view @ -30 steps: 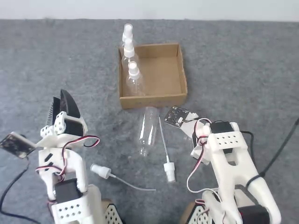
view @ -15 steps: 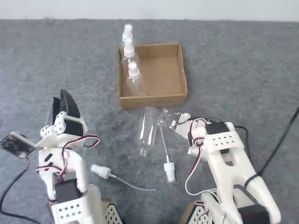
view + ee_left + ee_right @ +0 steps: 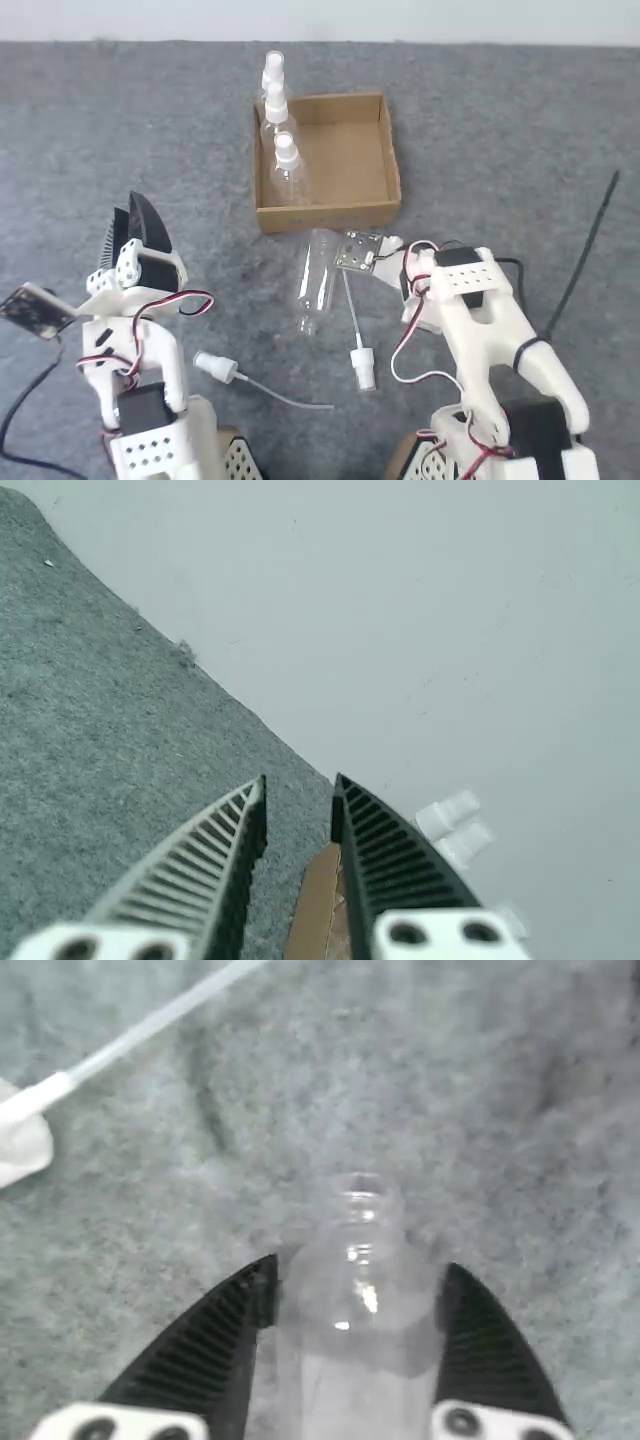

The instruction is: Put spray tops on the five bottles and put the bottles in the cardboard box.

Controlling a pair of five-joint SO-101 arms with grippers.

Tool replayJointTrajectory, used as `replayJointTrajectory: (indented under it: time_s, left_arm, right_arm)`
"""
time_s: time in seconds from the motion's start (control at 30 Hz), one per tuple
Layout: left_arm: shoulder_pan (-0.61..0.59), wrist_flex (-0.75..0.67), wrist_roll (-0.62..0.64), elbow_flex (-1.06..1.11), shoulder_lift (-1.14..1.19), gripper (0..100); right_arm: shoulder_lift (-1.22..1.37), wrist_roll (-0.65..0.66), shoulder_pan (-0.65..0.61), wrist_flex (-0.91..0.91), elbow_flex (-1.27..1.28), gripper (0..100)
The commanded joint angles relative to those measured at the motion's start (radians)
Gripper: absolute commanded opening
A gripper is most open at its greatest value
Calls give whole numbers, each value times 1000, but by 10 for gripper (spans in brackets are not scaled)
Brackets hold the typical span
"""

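A clear bottle (image 3: 318, 280) without a top lies on the grey carpet just in front of the cardboard box (image 3: 345, 155). My right gripper (image 3: 355, 1280) is open, one finger on each side of another bottle near its neck, low over it. Three bottles with spray tops (image 3: 280, 120) stand along the box's left side. Two loose spray tops with long tubes lie on the carpet, one (image 3: 362, 365) beside the bottle, the other (image 3: 215, 365) farther left. My left gripper (image 3: 138, 228) is raised at the left, slightly open and holding nothing, with its fingers (image 3: 235, 830) pointing toward the back wall.
The right part of the box is free of bottles. The carpet runs to a pale wall (image 3: 450, 630) behind the box. A black cable (image 3: 585, 265) trails at the right edge.
My right arm has shifted slightly left and its gripper has partly closed over a bottle. The left arm, bottles and spray tops have not moved.
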Motion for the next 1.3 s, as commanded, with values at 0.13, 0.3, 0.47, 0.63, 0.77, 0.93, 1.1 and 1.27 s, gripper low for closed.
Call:
replayJointTrajectory:
  time_s: [0.13,0.3,0.47,0.63,0.77,0.93,1.1,1.27]
  left_arm:
    - [-2,-35,3,-8,-12,101]
    - [-2,-35,3,-8,-12,101]
    - [-2,-35,3,-8,-12,101]
    - [-2,-35,3,-8,-12,101]
    - [-3,-35,3,-8,-12,101]
    - [-3,-35,3,-8,-12,101]
    - [0,-35,3,-8,-12,101]
    - [0,-35,3,-8,-12,101]
  right_arm:
    - [-104,8,19,90,-60,6]
    - [-226,-129,19,154,-60,7]
    - [-346,-296,13,188,-60,9]
    - [-444,-491,-48,223,-60,7]
    - [-501,-632,-101,231,-60,7]
    - [-542,-810,-154,222,-60,7]
    - [-579,-921,-165,206,-55,7]
    - [-588,-1013,-163,120,2,7]
